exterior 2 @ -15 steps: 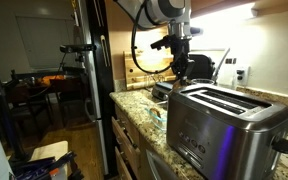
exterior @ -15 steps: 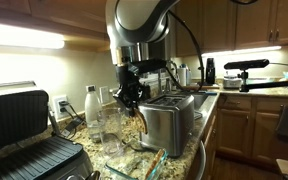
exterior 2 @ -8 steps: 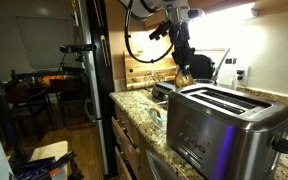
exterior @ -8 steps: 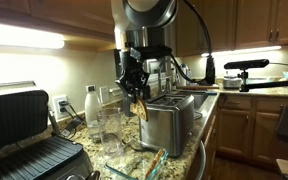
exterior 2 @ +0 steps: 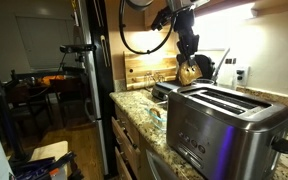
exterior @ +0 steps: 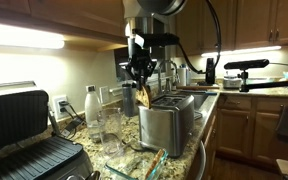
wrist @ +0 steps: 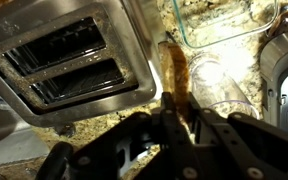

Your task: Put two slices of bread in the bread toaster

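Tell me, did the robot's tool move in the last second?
Yes. In an exterior view, the tool, shut on a bread slice, has lifted higher and swung closer to the toaster.

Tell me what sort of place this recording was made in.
Most likely a home kitchen: a speckled granite counter, wooden cabinets, and small appliances set out on the counter, a steel toaster and a black contact grill.
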Robot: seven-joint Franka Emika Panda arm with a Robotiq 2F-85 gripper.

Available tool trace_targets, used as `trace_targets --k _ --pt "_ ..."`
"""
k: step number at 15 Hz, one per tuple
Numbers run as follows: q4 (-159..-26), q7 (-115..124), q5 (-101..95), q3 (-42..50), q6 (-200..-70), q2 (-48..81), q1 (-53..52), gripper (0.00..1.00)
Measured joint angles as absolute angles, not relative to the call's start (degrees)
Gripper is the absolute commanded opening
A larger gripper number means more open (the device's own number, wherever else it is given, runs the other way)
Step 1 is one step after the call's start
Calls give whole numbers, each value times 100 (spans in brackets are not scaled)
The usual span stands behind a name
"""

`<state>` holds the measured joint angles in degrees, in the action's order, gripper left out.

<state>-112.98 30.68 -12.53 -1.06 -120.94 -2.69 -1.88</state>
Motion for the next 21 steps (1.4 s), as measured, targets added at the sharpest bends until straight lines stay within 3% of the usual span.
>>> trace_targets --k 21 --pt "-11487 5890 -1281 205 -12114 -505 517 4"
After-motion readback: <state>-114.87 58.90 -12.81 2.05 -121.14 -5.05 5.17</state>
